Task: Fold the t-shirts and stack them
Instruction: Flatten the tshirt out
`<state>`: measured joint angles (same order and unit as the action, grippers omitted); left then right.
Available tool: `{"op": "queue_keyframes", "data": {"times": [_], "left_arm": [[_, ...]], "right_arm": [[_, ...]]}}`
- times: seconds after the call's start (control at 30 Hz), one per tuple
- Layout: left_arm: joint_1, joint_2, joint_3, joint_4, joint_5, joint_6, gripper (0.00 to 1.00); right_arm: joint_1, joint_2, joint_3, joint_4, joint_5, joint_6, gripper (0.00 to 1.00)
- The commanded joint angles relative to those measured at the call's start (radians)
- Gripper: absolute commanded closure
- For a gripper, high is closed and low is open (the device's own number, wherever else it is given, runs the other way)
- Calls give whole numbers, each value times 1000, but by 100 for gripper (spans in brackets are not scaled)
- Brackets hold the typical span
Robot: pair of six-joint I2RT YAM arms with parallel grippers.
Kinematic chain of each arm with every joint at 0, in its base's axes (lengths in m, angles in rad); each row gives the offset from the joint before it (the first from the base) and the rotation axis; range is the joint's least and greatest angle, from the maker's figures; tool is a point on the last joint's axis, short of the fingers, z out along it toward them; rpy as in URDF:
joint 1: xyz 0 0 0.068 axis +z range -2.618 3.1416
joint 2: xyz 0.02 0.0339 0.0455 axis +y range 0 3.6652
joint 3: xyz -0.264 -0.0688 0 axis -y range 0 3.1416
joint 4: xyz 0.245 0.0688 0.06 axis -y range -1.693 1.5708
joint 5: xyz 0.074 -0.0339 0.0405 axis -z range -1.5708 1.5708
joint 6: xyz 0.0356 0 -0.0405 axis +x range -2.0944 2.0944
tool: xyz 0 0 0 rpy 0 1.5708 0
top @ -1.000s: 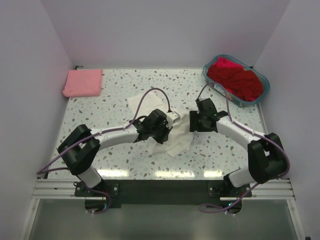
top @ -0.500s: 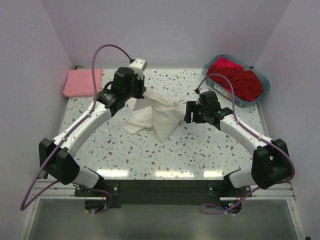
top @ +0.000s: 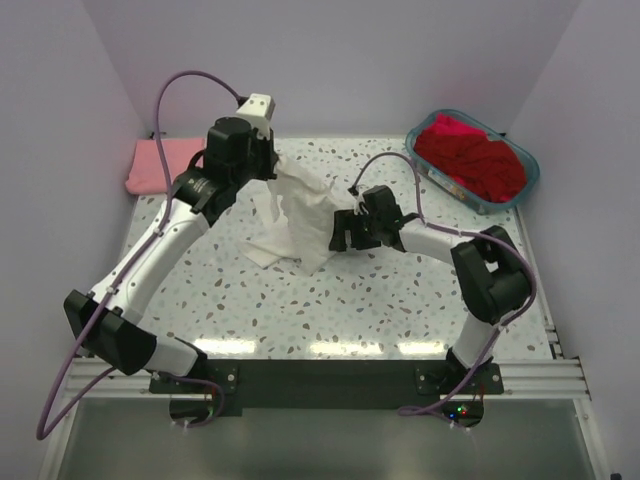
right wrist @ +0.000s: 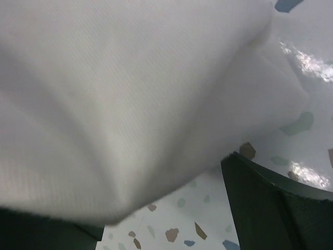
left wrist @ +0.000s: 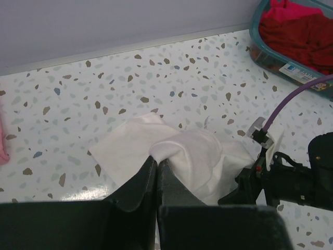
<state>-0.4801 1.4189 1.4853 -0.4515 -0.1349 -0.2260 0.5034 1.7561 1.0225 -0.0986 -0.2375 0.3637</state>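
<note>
Pinching a fold of the white shirt (left wrist: 192,151), the left gripper (left wrist: 157,160) has its jaws pressed together with the cloth caught between their tips. In the top view it is raised over the far left part of the tabletop (top: 400,300). The shirt hangs down from it in a crumpled drape, and the lower end lies bunched on the tabletop.

The right gripper (top: 338,232) sits low at the shirt's right edge, pointing left into the cloth. Its wrist camera shows the jaws standing wide apart: one dark finger (right wrist: 270,203) is at the lower right, the other is only a sliver at the bottom left, and speckled tabletop shows between them. White cloth fills the view above and just ahead of the jaws. It is not pinched, and whether it touches either finger cannot be told.

Farther out, the pink shirt (top: 160,165) lies folded flat in the far left corner, partly behind the left arm. The red shirts (top: 475,160) are heaped in the teal basket (top: 527,185) at the far right corner, well apart from both grippers.
</note>
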Motion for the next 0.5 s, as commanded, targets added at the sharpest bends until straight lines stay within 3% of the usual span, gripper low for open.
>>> {"op": "queue_keyframes", "data": {"times": [0.0, 0.17, 0.27, 0.37, 0.4, 0.47], "left_arm": [[5, 2, 79, 14, -17, -21, 100], [11, 11, 108, 19, -32, -21, 100], [24, 25, 139, 13, -38, -18, 100], [54, 49, 182, 7, -42, -16, 100], [79, 57, 197, 7, -42, -16, 100], [135, 87, 252, 7, -37, -21, 100]], "right_arm": [[1, 44, 17, 227, -77, 61, 17], [7, 121, 8, 405, -181, 159, 17], [7, 155, 13, 460, -230, 196, 25], [7, 155, 45, 442, -249, 186, 58], [7, 145, 62, 404, -240, 167, 80], [4, 93, 141, 221, -138, 68, 100]]}}
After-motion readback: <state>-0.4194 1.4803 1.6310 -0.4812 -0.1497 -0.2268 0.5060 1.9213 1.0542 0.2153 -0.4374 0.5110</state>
